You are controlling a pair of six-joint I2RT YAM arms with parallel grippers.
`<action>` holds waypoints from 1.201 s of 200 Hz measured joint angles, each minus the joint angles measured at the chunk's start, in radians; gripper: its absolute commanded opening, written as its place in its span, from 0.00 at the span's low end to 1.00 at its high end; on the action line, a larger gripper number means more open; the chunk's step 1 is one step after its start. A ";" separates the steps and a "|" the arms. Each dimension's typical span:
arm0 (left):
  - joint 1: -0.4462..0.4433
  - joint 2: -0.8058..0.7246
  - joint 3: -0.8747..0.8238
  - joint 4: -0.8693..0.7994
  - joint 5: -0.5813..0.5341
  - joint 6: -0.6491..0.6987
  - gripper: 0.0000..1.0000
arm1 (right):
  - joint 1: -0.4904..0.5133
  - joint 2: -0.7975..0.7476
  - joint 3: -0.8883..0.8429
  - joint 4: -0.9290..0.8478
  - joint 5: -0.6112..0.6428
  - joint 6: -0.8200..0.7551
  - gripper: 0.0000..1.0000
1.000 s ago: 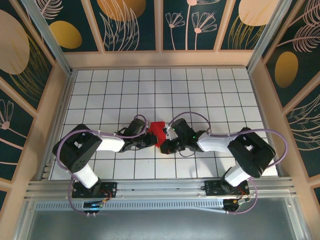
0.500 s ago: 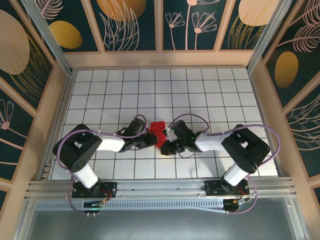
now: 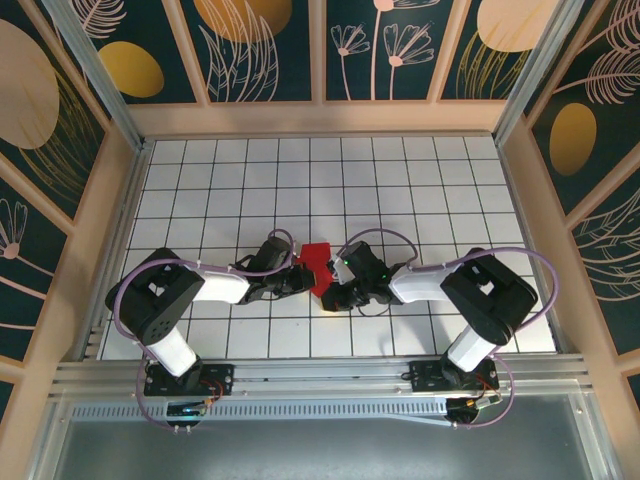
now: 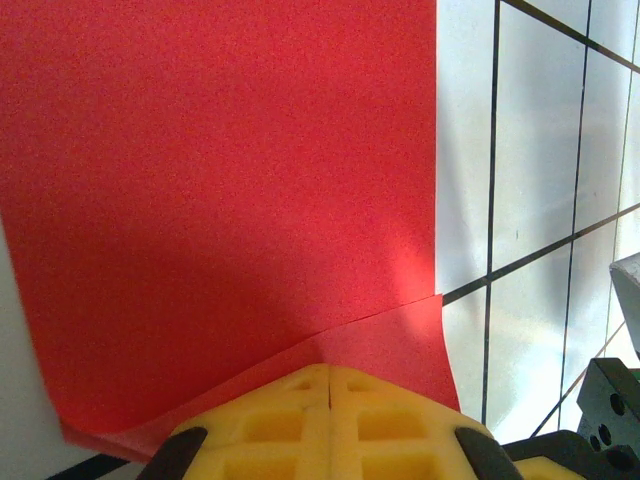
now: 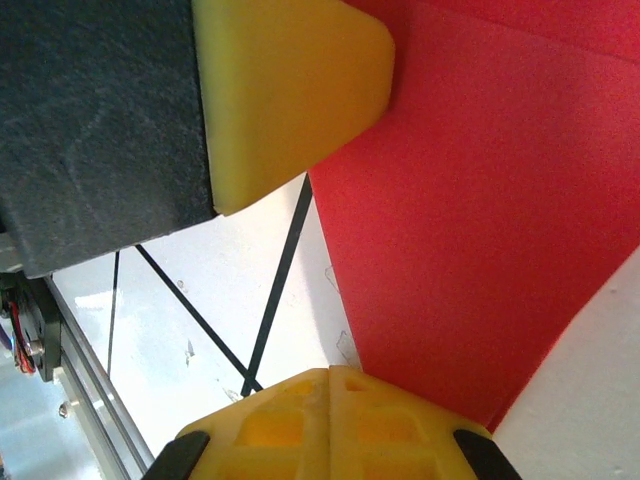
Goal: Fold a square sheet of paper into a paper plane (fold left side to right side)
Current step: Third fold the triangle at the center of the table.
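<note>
The square sheet of paper (image 3: 318, 256) is bright red, partly folded, and lies on the white grid table between the two arms. In the left wrist view the paper (image 4: 220, 170) shows one layer over another, with a slanted edge across it. My left gripper (image 4: 330, 372) is shut, its yellow tips pressed onto the lower layer; from above it (image 3: 303, 277) sits at the sheet's left edge. My right gripper (image 5: 330, 373) is also shut, resting at the paper's (image 5: 480, 220) near edge, and seen from above it (image 3: 331, 289) is at the sheet's lower right. The left arm's yellow finger (image 5: 290, 90) touches the sheet ahead of it.
White tiles with black grid lines (image 3: 400, 180) spread out behind and to both sides of the arms. Wooden-framed patterned walls (image 3: 320, 115) enclose the table. A metal rail (image 3: 320, 375) runs along the near edge by the arm bases.
The right arm's elbow has swung slightly left, with its gripper still at the red sheet. The left arm and the paper have stayed put.
</note>
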 measured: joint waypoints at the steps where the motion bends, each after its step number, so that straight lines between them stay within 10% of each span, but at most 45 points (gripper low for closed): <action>1: 0.000 0.000 0.000 0.000 0.000 0.000 0.00 | 0.000 0.000 0.000 0.000 0.000 0.000 0.00; 240: 0.000 0.010 0.023 -0.023 -0.003 0.000 0.00 | 0.000 -0.153 0.014 -0.144 0.066 0.011 0.00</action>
